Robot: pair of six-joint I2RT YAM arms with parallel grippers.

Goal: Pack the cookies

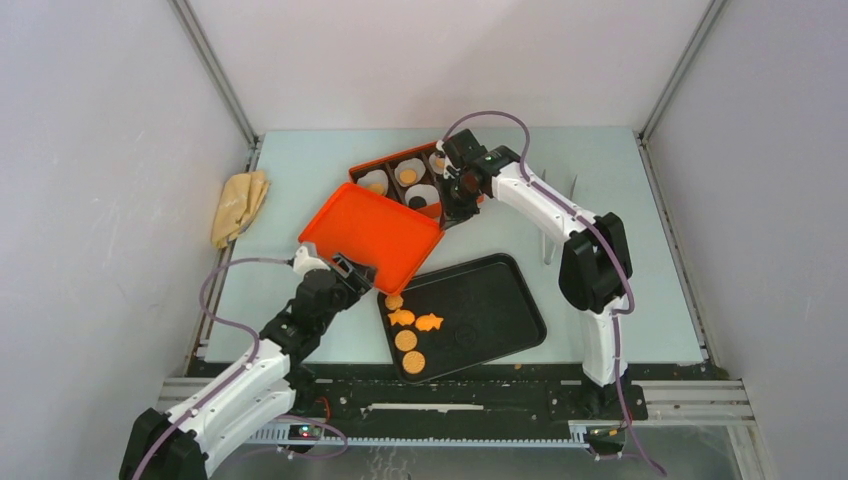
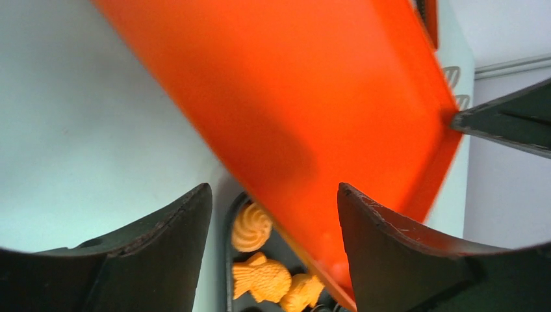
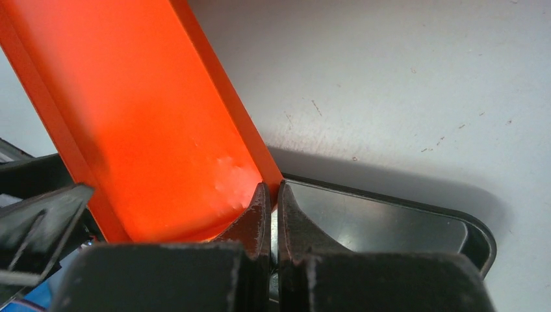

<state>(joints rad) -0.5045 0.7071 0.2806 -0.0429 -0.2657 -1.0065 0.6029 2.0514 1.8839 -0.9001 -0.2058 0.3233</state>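
The left arm stretches low from the near edge. Its left gripper (image 2: 273, 195) is spread wide, dark fingers either side of the orange lid's (image 1: 368, 233) near rim. Just right of those fingers, the cookies (image 1: 405, 340) lie on a glossy black tray (image 1: 490, 305): round, swirled and fish-shaped, matte orange. Farther off, the right arm bends over, its right gripper (image 3: 269, 195) pinched shut on the smooth, tilted lid's far corner. Beside it, a compartment box (image 1: 392, 162) holds more cookies in white paper liners (image 1: 374, 181).

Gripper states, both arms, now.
Left gripper: open, gripping nothing; the orange lid sits just beyond it.
Right gripper: shut, pinching the orange lid's rim.
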